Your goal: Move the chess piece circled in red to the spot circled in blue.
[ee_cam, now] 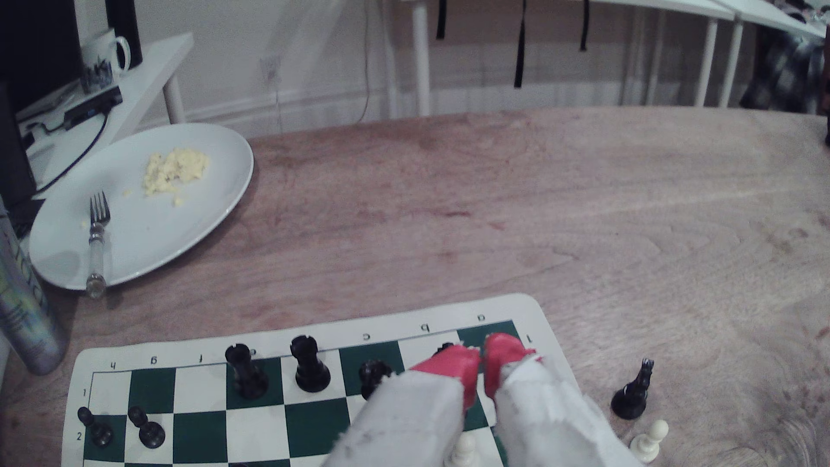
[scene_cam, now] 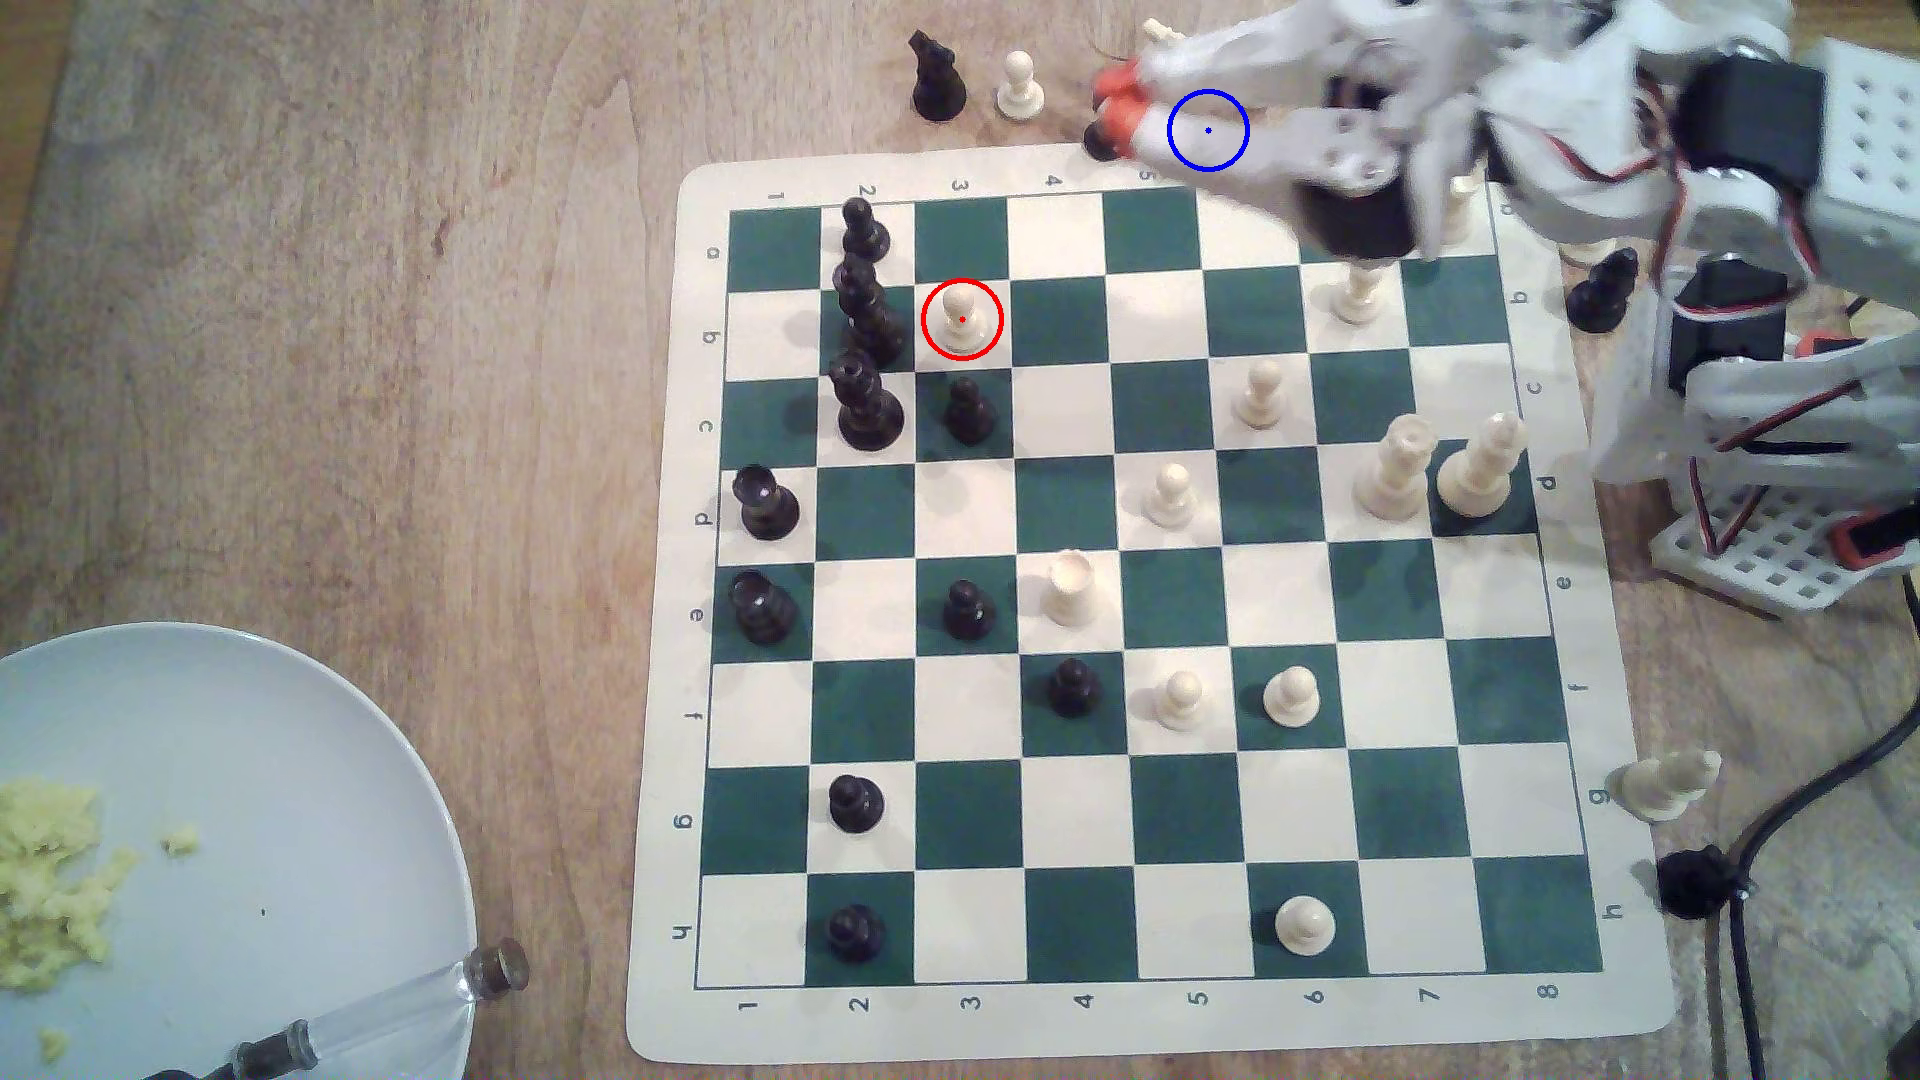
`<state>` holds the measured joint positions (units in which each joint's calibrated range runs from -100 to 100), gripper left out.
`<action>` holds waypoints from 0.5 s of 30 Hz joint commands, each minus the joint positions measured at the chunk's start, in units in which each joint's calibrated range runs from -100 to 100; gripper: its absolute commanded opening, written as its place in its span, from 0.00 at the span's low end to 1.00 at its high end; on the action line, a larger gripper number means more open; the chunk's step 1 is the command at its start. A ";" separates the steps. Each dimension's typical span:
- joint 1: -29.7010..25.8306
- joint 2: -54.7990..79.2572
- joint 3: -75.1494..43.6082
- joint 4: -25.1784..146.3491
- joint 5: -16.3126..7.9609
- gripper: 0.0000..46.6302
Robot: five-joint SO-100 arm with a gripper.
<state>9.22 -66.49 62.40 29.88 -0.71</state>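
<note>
Clearly the pawn (scene_cam: 961,315) stands untouched on the board (scene_cam: 1060,166), black pieces (scene_cam: 864,332) just beside it. Empty, the gripper (scene_cam: 1117,104) hangs off-board near the blue ring (scene_cam: 1207,130), tips nearly together. Reaching in risks toppling those neighbours.

Pawn (scene_cam: 961,315): you find it on the board's (scene_cam: 1081,997) far-left part in the exterior view.
Spot (scene_cam: 1207,130): off the board's far edge, right of the pawn.
</note>
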 commanded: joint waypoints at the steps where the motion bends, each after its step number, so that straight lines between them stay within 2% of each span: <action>1: 0.99 10.03 -11.81 4.52 -1.61 0.00; 4: 1.77 16.74 -18.34 10.17 -3.57 0.01; 11: 0.83 28.20 -27.50 16.56 -8.11 0.11; 15: 0.36 35.92 -30.94 19.18 -8.84 0.18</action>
<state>9.96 -35.57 39.36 47.01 -8.86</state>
